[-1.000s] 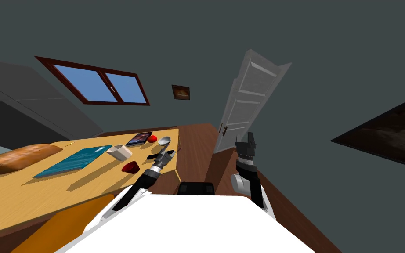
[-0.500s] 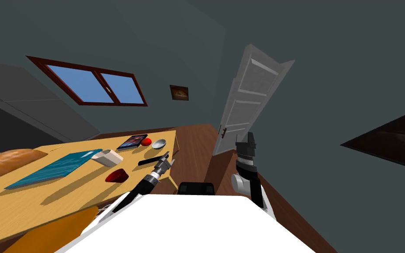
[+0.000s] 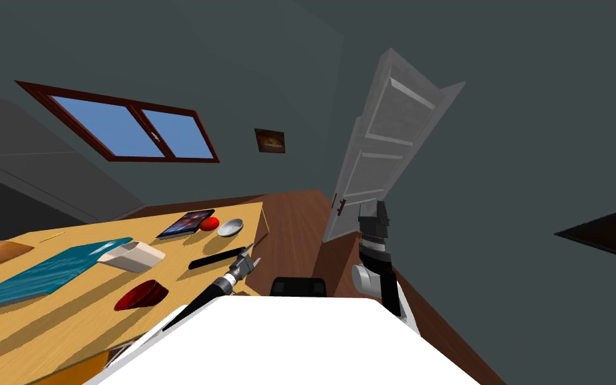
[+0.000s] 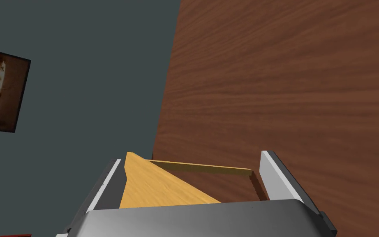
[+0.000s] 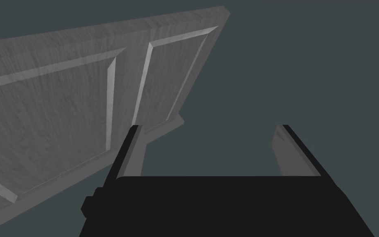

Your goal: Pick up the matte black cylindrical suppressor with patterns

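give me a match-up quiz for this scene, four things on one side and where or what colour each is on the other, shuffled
1 suppressor
2 grey bowl
3 red bowl
4 door

a pale grey, panelled
b next to the red ball
c lying flat by the left end effector
d nearer me than the white box

Pairs: 1-c, 2-b, 3-d, 4-a
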You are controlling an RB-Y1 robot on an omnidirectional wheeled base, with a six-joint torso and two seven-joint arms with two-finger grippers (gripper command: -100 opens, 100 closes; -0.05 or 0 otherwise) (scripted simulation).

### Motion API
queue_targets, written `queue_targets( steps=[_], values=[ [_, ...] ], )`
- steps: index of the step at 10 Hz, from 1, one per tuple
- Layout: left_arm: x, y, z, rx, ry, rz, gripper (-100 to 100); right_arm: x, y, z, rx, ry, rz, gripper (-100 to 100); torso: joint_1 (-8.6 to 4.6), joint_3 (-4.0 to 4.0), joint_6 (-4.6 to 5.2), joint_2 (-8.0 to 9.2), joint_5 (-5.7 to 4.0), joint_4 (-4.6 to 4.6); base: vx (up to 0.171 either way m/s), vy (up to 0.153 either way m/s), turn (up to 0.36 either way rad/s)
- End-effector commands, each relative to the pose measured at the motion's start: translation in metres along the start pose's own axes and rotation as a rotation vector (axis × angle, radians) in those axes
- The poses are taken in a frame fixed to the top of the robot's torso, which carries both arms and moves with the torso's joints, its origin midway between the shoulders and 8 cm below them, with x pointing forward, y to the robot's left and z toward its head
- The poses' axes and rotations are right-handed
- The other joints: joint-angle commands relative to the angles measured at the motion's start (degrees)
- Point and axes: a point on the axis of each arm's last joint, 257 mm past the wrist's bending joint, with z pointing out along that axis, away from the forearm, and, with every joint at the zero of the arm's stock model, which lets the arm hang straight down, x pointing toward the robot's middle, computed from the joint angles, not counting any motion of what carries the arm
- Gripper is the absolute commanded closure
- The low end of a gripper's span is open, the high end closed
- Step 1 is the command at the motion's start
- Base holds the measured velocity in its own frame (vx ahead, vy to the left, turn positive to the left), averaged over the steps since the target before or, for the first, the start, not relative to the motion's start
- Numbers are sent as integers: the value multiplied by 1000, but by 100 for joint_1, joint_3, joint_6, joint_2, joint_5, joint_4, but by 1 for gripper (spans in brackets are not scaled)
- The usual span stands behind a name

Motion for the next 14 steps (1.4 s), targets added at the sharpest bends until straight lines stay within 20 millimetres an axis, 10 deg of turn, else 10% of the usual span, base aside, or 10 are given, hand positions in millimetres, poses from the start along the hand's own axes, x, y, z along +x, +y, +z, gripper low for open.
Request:
queue_targets(
  steps=[1,6,14],
  values=[
    [-26,25,-14,-72,-44,-18,-100,0,0,0,0,0,0,0,0,0,0,0,0,0,158,-43,6],
    [-106,89,-66,-279,-199,-68,-100,0,0,0,0,0,0,0,23,-4,-1,-10,4,-1,225,-7,14],
    [-203,122,-154,-477,-401,-54,-100,0,0,0,0,0,0,0,30,12,0,21,7,5,145,27,19]
  ],
)
